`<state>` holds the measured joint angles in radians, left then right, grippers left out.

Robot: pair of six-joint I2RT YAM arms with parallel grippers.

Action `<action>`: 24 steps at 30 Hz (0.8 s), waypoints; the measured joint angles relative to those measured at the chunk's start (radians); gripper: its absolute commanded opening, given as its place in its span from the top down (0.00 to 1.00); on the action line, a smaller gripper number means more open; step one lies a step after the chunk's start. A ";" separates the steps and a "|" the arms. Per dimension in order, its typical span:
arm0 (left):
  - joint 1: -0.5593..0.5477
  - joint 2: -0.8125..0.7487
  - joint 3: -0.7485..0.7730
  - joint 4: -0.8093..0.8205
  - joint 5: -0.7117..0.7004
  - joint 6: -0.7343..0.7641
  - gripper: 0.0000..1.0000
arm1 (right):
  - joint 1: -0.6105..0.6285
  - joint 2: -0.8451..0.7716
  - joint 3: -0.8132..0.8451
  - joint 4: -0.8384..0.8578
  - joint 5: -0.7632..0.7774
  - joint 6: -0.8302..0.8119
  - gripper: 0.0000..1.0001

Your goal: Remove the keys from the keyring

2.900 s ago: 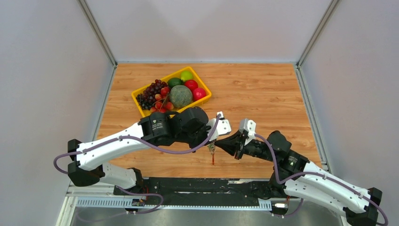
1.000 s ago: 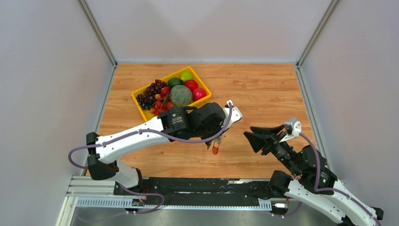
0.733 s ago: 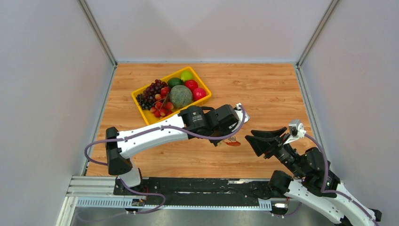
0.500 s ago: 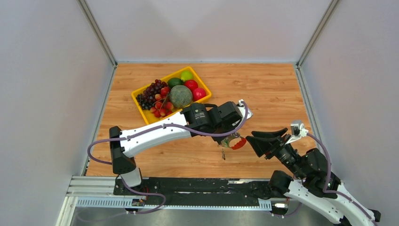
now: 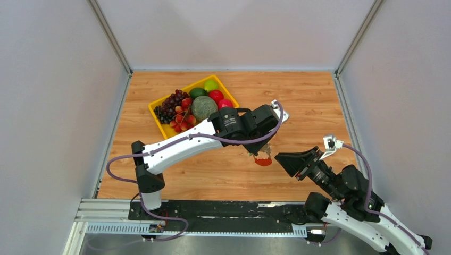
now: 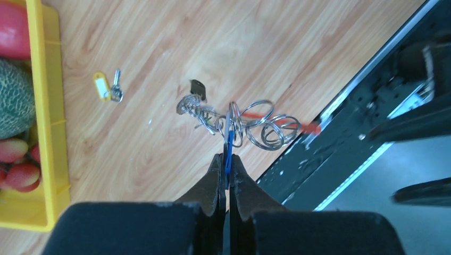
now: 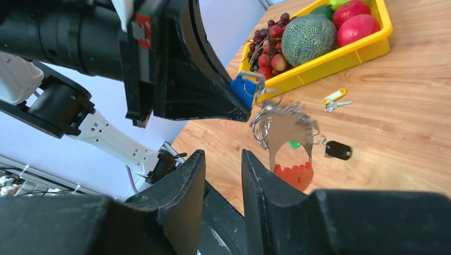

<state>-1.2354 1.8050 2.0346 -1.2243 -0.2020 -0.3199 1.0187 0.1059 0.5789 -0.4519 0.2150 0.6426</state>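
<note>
Your left jaws are pressed together on the blue head [image 6: 227, 142] of one key. The keyring [image 6: 250, 125] hangs from this key in the air above the table [image 5: 308, 101]. In the right wrist view the cluster shows several silvery rings, a black-headed key [image 7: 338, 150] at 4 o'clock and the red fob [image 7: 291, 176] at 6 o'clock. Your right jaws stand apart with a narrow gap and hold nothing. In the top view they are at 3 o'clock from the keyring, near it but not touching. One yellow-headed key [image 6: 105, 86] lies alone on the table, at 10 o'clock from the cluster in the left wrist view, near the wall of the yellow tray [image 7: 340, 57]. The tray holds a melon [image 7: 308, 38], grapes [image 7: 268, 34] and other fruit.
</note>
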 measured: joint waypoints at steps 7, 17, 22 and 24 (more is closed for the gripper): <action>0.009 -0.016 -0.151 0.064 0.036 -0.013 1.00 | 0.000 0.021 -0.056 0.023 -0.040 0.029 0.66; 0.029 -0.030 -0.246 0.108 0.063 -0.013 1.00 | 0.000 0.167 -0.098 0.110 -0.139 0.000 0.68; 0.040 -0.032 -0.246 0.113 0.071 -0.016 1.00 | 0.000 0.166 -0.124 0.150 -0.198 -0.006 0.65; 0.045 -0.035 -0.246 0.119 0.074 -0.017 1.00 | 0.000 0.162 -0.138 0.159 -0.206 -0.007 0.63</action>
<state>-1.1904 1.7702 1.7885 -1.1057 -0.1276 -0.3370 1.0187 0.2680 0.4412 -0.2928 0.0086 0.6357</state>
